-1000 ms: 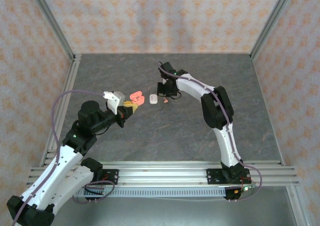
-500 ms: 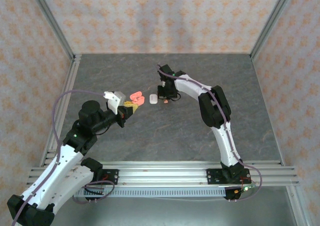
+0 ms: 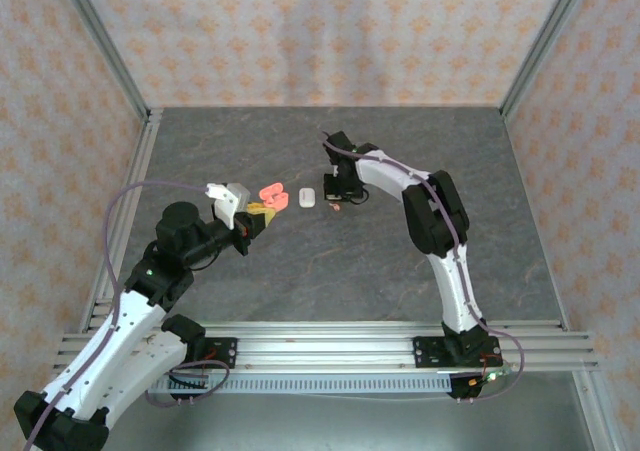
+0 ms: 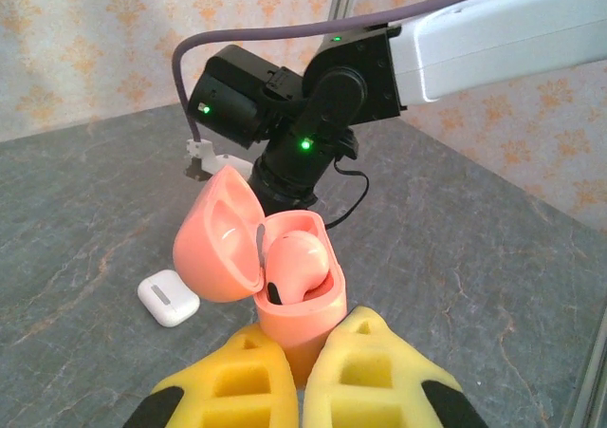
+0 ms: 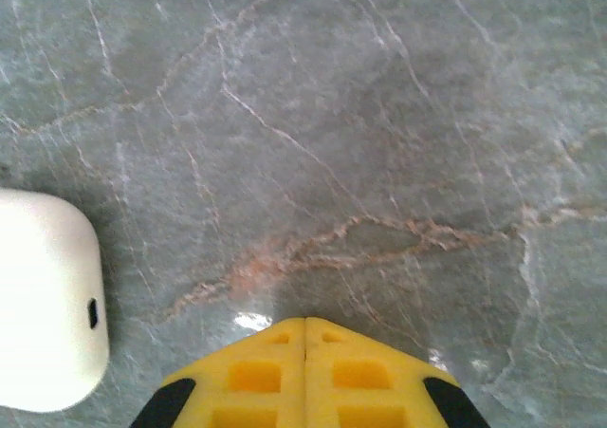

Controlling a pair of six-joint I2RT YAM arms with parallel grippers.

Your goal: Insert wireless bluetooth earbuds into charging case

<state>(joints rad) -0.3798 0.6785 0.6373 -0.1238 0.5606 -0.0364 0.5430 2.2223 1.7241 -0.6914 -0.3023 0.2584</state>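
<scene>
My left gripper (image 4: 303, 352) is shut on the base of a coral-pink charging case (image 4: 302, 312). The case's lid (image 4: 216, 240) hangs open to the left, and one coral earbud (image 4: 302, 259) sits in the case. From above, the left gripper (image 3: 260, 212) holds the case (image 3: 272, 193) left of a shut white charging case (image 3: 307, 197). A small coral earbud (image 3: 335, 209) is just right of the white case. My right gripper (image 3: 344, 192) points down, shut on it (image 5: 304, 325), with the white case (image 5: 43, 309) at its left.
The grey marbled table (image 3: 420, 151) is fenced by metal rails and patterned walls. The right arm's black wrist and cable (image 4: 285, 115) stand just behind the coral case. The white case (image 4: 168, 297) lies right of the coral one.
The right gripper has shifted a little to the right, away from the white case. The left arm and the coral case have stayed put.
</scene>
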